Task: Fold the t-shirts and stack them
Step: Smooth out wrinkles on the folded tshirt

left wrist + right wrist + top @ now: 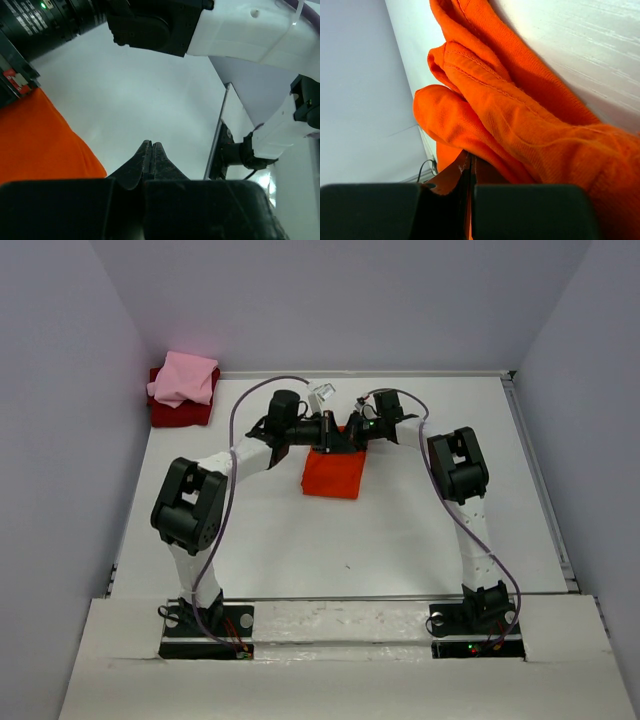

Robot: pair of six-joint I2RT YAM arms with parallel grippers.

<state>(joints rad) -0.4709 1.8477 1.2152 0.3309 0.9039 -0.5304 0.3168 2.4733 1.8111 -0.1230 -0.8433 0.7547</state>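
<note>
Though the left arm (190,505) and the right arm (458,465) rise from the near edge of the counter (400,540), their jaws meet over the far edge of the orange-red t-shirt (333,475), a compact, nearly square bundle around the counter's middle that spreads from the jaws back toward the near edge. The left jaws are pressed together on nothing, with the cloth just beside them, while the right jaws seem to pinch a bunched fold of it. In the far-left corner the pink t-shirt (185,378) rests on the dark red t-shirt (178,415), a stack I judge nearer the left arm.
</note>
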